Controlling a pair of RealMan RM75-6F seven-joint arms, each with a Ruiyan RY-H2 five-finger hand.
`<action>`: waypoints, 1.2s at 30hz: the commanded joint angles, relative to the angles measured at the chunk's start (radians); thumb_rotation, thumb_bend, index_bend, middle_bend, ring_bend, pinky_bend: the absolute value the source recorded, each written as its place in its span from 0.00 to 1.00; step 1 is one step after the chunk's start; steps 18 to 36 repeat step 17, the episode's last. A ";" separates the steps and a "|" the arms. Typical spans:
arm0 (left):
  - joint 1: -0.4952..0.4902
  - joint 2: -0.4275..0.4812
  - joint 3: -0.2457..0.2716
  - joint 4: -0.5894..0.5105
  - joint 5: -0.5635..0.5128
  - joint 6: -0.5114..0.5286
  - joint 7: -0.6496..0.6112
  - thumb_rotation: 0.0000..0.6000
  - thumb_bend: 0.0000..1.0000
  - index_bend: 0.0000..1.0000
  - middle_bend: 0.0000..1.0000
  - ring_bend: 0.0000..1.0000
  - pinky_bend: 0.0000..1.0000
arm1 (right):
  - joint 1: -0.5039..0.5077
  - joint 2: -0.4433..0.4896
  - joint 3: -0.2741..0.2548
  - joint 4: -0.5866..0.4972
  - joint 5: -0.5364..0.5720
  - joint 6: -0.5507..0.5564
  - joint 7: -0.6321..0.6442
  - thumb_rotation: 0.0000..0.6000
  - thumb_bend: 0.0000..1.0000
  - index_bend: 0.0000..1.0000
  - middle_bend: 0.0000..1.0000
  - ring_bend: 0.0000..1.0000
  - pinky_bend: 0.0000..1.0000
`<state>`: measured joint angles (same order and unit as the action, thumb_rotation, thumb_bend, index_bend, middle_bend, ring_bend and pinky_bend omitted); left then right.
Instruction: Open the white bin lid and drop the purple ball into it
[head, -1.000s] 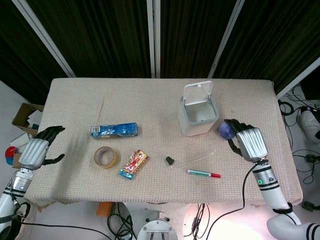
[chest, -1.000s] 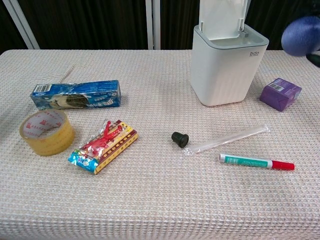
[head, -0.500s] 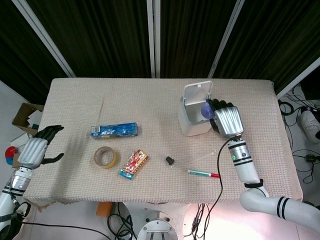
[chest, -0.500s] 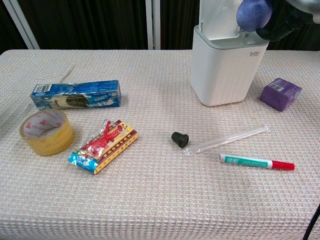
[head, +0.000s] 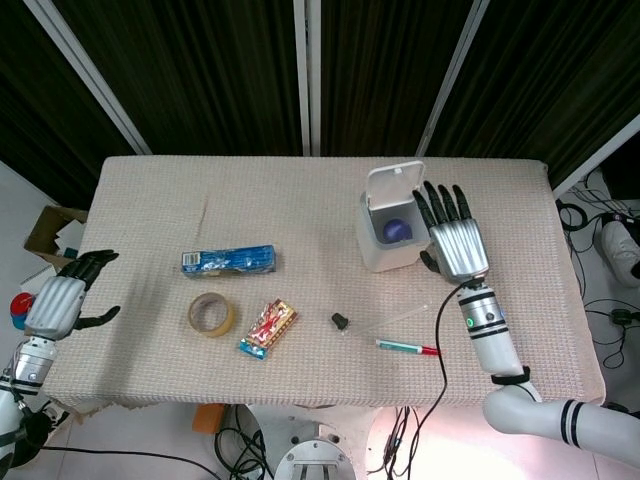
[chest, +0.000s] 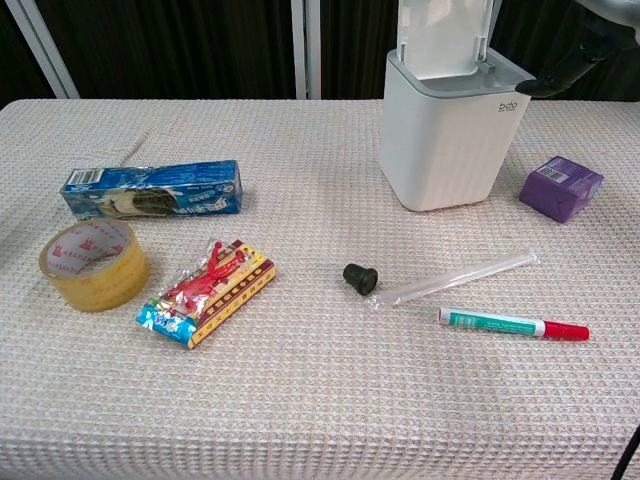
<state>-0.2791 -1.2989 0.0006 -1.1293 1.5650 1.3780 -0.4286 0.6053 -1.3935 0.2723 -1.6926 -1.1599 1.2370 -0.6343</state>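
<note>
Beige waffle-weave table (head: 300, 190) against dark curtain panels.

Purple ball (head: 398, 230) down inside the white bin (head: 395, 235), just left of the right hand's fingers (head: 440, 205). Bin lid (head: 394, 184) tipped up and back, standing open behind the opening.

Right hand (head: 455, 235) flat above the bin's right edge, fingers straight and spread, pointing away toward the curtains, holding nothing. Only the dark fingers and part of the silver hand in the chest view, top right.

Beyond the hand on the chest view's right: small purple box (chest: 561, 187) on the table beside the bin. Below and toward the robot from the hand: red-capped marker (head: 408, 348), clear wrapped straw (head: 400, 318), small black cap (head: 340, 320).

Well left of that hand: candy packet (head: 268, 329), roll of tape (head: 211, 315), blue wrapper box (head: 228, 260).

Left hand (head: 58, 303) off the table's far left edge, well apart from everything, fingers loosely curled with a gap to the thumb, nothing in it.
</note>
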 joint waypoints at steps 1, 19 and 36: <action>0.019 -0.002 0.002 0.004 0.003 0.031 0.015 1.00 0.22 0.15 0.13 0.11 0.23 | -0.119 0.084 -0.115 -0.063 -0.121 0.107 0.077 1.00 0.15 0.00 0.00 0.00 0.00; 0.171 -0.063 0.029 0.053 -0.003 0.203 0.178 0.89 0.22 0.14 0.13 0.10 0.22 | -0.518 0.099 -0.389 0.319 -0.290 0.342 0.574 1.00 0.15 0.00 0.00 0.00 0.00; 0.171 -0.063 0.029 0.053 -0.003 0.203 0.178 0.89 0.22 0.14 0.13 0.10 0.22 | -0.518 0.099 -0.389 0.319 -0.290 0.342 0.574 1.00 0.15 0.00 0.00 0.00 0.00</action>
